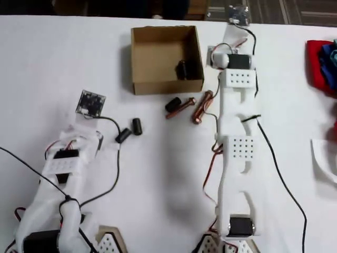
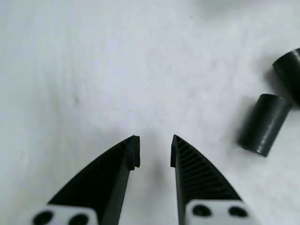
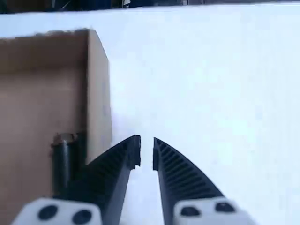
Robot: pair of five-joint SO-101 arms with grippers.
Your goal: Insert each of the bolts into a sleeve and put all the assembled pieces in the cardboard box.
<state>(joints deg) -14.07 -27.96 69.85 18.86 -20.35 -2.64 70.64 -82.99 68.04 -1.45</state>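
Note:
The cardboard box [image 1: 141,59] stands at the back centre with a dark assembled piece [image 1: 181,69] inside, seen in the right wrist view as a sleeved bolt [image 3: 64,161] against the box wall [image 3: 97,98]. In front of the box lie two copper bolts [image 1: 188,103] [image 1: 202,107]; a black sleeve [image 1: 172,104] sits at one's end. Two loose black sleeves [image 1: 124,135] [image 1: 137,126] lie further left. My left gripper [image 2: 153,152] hangs open over bare table beside those sleeves [image 2: 266,124] [image 2: 289,70]. My right gripper [image 3: 146,151] is just outside the box, narrowly open, holding nothing.
The right arm [image 1: 238,132] stretches up the table's right half, and the left arm [image 1: 66,163] sits at the front left. A black cable [image 1: 113,174] loops by the loose sleeves. Red cloth [image 1: 318,58] and a white object [image 1: 322,158] lie at the right edge.

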